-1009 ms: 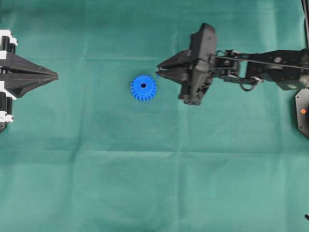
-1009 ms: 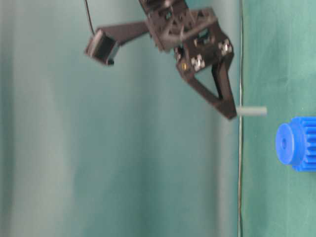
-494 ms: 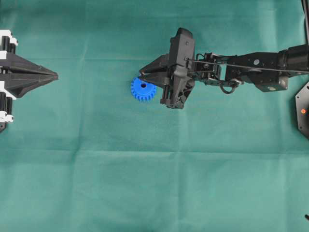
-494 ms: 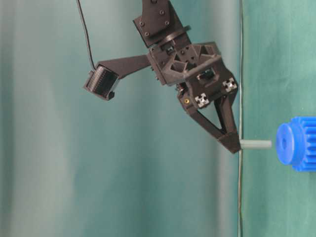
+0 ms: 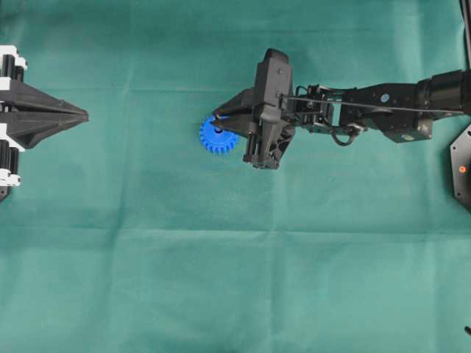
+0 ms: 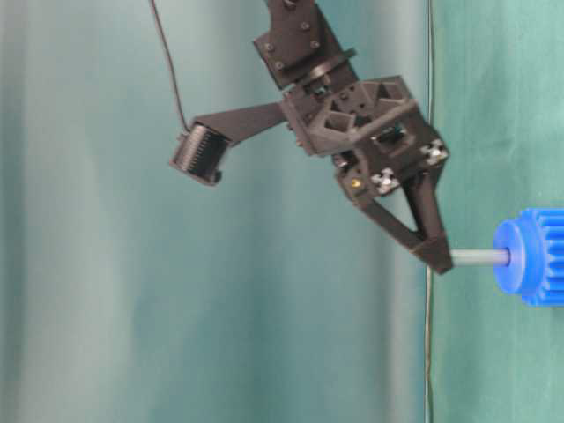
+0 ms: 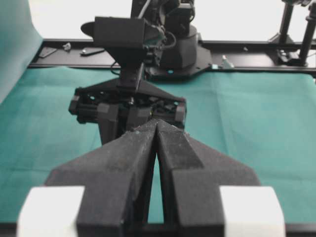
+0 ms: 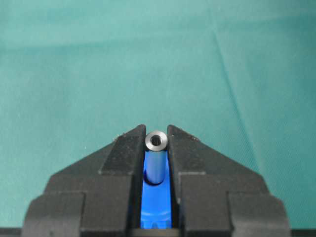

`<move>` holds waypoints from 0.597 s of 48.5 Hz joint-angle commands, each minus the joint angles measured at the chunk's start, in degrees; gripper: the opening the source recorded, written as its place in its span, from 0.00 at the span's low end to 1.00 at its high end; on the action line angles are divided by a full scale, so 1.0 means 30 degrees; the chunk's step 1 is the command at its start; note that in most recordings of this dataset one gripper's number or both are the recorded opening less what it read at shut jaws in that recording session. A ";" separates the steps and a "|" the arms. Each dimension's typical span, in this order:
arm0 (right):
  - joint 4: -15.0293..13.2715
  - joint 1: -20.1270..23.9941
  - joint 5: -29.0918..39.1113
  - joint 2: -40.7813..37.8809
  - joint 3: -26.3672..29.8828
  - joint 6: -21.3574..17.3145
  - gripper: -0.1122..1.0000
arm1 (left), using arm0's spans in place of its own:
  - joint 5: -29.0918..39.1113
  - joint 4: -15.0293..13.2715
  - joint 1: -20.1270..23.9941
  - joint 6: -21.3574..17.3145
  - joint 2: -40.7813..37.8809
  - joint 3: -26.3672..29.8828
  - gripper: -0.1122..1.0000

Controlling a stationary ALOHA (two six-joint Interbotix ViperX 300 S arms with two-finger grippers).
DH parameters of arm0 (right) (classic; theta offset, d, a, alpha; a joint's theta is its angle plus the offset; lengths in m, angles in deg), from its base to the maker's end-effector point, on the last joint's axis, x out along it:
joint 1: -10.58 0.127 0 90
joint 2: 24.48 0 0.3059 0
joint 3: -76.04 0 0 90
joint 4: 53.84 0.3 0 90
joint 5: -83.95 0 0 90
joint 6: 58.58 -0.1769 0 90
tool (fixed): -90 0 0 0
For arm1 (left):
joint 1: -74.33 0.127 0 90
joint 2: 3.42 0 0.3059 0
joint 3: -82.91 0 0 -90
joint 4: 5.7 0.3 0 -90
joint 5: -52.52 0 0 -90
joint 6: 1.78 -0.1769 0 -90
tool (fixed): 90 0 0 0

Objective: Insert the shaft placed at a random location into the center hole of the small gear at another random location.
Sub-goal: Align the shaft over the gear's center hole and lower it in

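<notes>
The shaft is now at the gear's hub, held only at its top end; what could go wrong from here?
1. The right end effector pinches the shaft only at its far end, so a small tilt could jam the tip at the center hole, which the pictures do not show.
2. The small gear lies loose on the green cloth, and the left end effector is far away, so pushing may slide the gear.
</notes>
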 commanded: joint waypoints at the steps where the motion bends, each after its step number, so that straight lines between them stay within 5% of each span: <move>1: 0.0059 0.0059 -0.0176 0.0234 0.0498 0.0146 0.22 | -0.0117 0.0059 0.0059 0.0029 -0.0146 0.0381 0.10; 29: 0.0059 0.0059 -0.0381 -0.0498 0.0527 0.0146 0.22 | -0.0117 0.0059 0.0059 0.0059 -0.0146 0.0381 0.10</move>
